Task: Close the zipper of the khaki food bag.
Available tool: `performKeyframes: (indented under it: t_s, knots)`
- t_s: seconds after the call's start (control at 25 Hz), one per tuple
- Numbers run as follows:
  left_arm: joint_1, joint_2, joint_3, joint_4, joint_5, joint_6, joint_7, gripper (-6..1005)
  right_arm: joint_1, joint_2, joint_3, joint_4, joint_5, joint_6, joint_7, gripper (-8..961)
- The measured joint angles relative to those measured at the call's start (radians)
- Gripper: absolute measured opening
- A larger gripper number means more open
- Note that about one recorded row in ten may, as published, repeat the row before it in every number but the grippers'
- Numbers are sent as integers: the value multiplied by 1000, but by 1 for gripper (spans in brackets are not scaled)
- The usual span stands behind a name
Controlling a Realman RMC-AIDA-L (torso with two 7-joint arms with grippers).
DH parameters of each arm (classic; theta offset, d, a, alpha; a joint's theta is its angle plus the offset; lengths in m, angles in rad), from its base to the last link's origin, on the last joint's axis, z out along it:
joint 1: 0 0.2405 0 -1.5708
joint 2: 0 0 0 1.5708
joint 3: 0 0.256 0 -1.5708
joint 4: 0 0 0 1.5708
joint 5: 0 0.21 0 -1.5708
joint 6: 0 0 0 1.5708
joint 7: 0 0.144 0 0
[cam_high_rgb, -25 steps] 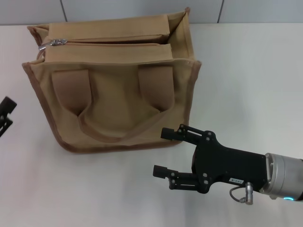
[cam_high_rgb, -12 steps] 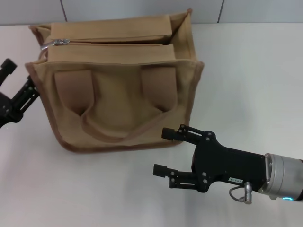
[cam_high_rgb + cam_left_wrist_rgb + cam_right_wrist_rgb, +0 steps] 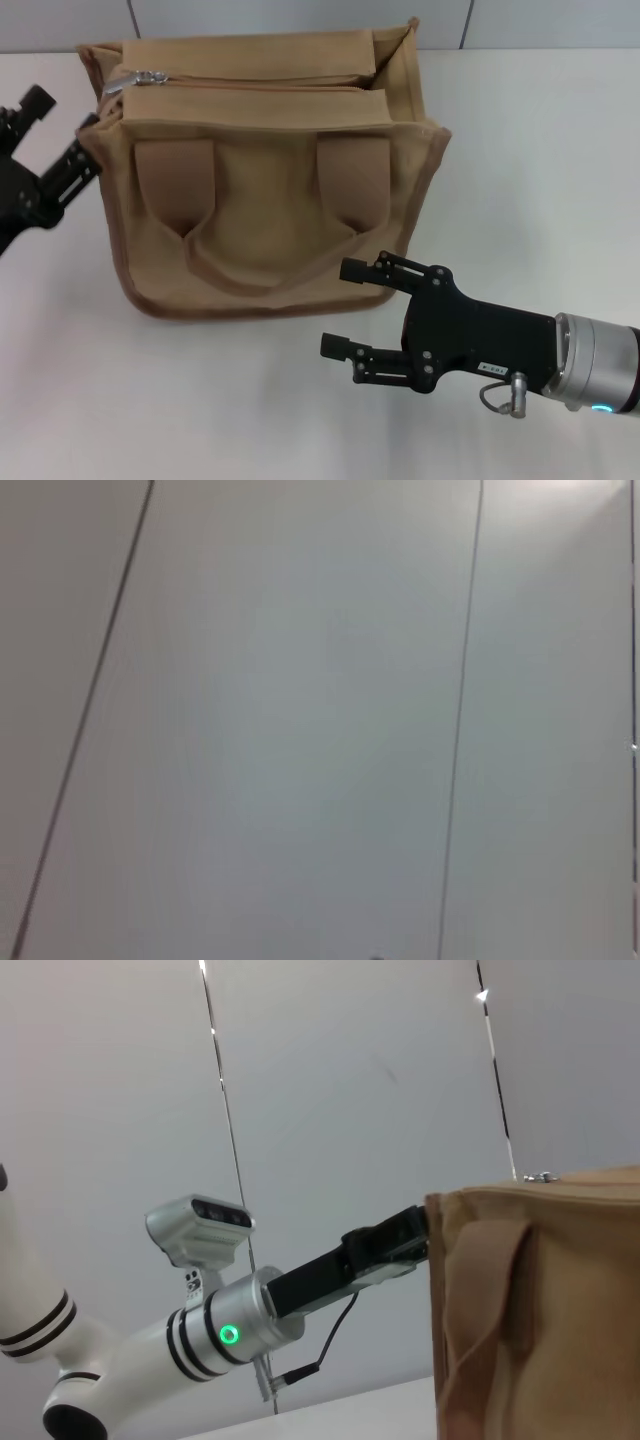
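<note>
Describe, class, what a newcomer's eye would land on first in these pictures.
The boxy tan canvas food bag dominates the middle of the white table, its silver zipper pull sitting at the top's left end. The black left gripper is at the bag's left edge, while the open black right gripper hovers just in front of its lower right corner.

Even, diffuse overhead light fills the head view: the white tabletop (image 3: pixel 200 400) is bright without glare, and the khaki food bag (image 3: pixel 270 180) throws only a faint soft shadow along its base toward 6 o'clock, with another under the right gripper (image 3: pixel 345 310). The left wrist view is soft and out of focus, a pale grey wall (image 3: pixel 300 720) that brightens toward 1 o'clock. The right wrist view is sharper, with small specular glints near 12 and 1 o'clock.
</note>
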Motion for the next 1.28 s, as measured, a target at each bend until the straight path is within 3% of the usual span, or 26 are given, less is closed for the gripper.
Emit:
performKeyframes:
  t_s: [0.6, 0.96, 1.12, 1.28]
  knots:
    - [-9, 7, 11, 76, 31, -62, 20, 798, 10, 0, 24, 0, 1, 24, -2, 813]
    - [-42, 7, -6, 140, 27, -75, -80, 798, 34, 0, 51, 32, 2, 52, -2, 813]
    - [-51, 7, 34, 210, 38, -70, -117, 797, 34, 0, 51, 38, 2, 51, -2, 813]
    - [-41, 5, 194, 301, 39, -46, -122, 797, 34, 0, 47, 58, -5, 35, -44, 812]
